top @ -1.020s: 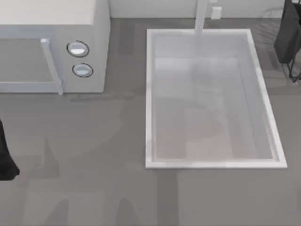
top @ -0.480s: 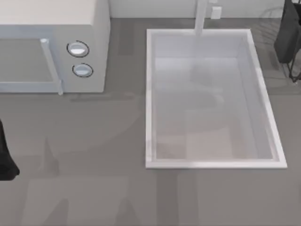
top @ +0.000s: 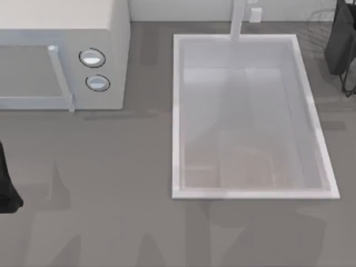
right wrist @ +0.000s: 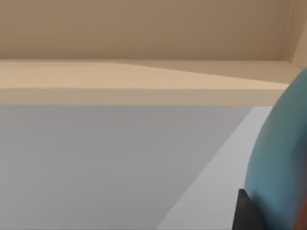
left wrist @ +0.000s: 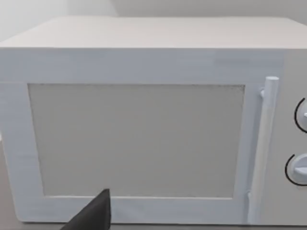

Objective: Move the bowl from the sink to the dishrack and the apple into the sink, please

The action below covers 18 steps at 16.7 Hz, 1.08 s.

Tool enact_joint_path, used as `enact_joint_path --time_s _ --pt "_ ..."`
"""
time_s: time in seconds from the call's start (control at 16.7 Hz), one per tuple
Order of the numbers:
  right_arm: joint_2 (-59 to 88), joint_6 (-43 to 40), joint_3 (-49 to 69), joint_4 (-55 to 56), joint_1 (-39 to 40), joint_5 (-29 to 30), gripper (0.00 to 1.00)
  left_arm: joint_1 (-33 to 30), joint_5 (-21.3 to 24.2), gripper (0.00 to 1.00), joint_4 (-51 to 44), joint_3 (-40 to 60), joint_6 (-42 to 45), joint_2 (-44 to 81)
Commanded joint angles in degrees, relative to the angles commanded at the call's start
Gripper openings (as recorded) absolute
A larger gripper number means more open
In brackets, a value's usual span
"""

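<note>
At the top view's right edge, the dishrack (top: pixel 325 16) is seen, and the right arm is out of view; the bowl (right wrist: pixel 280 163) lies against its wrist camera, grip undeterminable. The bowl should be lowered level onto the wires. The sink (top: pixel 178 111) awaits the apple.

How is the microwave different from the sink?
The microwave is a closed box with a door, handle and two knobs; the sink is an open basin with a faucet post. The microwave stands on the table's left side, the sink on the right. Both are white and rectangular.
</note>
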Motion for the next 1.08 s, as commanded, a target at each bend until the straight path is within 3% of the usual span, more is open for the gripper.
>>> enact_joint_path --time_s 0.24,0.6,1.08 --pt "6.1 0.0 -5.8 11.2 1.8 1.9 0.0 0.0 0.0 1.0 0.0 0.0 0.0 0.0" --pt "7.4 0.0 -7.2 13.3 2.3 2.3 0.0 0.0 0.0 1.0 0.0 0.0 0.0 0.0" --pt "7.4 0.0 -7.2 13.3 2.3 2.3 0.6 0.0 0.0 1.0 0.0 0.0 0.0 0.0"
